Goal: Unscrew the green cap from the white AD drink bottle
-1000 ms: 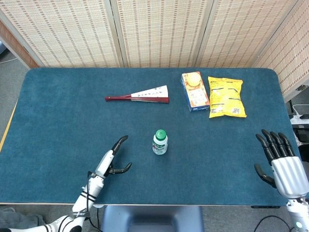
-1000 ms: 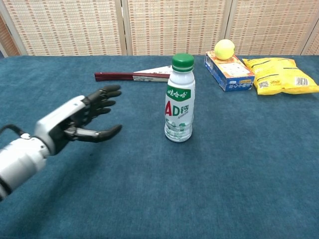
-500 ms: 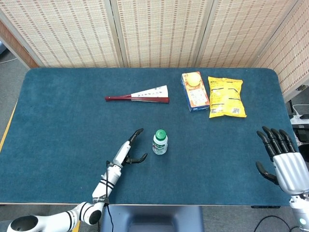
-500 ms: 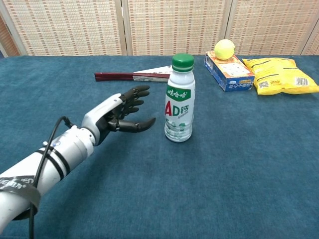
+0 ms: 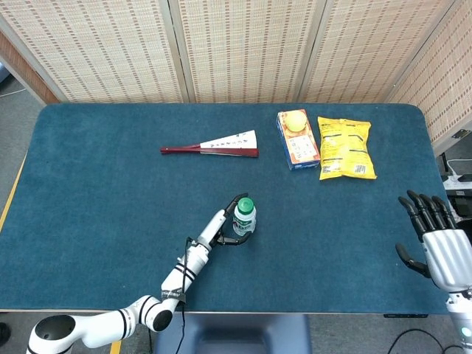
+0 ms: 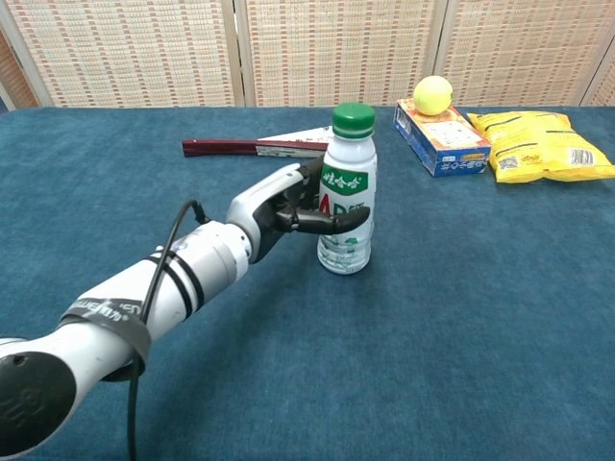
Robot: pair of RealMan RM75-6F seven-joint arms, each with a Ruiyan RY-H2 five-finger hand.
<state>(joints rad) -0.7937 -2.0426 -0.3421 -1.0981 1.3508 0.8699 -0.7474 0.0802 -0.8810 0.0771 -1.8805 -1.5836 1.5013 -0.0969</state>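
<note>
The white AD drink bottle [image 6: 347, 206] stands upright near the front middle of the blue tabletop [image 5: 103, 184], green cap [image 6: 353, 117] on. The left hand [image 6: 288, 204] has its fingers [image 6: 341, 222] open on either side of the bottle's body. The right hand [image 5: 436, 244] hovers by the right edge, fingers spread, holding nothing. Well behind lie a folded fan [image 5: 215, 146], a box [image 5: 297, 143] bearing a yellow ball [image 6: 432, 94], and a yellow snack bag [image 5: 344, 147].

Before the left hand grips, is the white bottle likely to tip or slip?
The bottle stands tall on a narrow base, so a sideways push near the green cap could probably tip it. Its smooth printed label may slip a little in the left hand. The soft blue table cover likely resists sliding.
</note>
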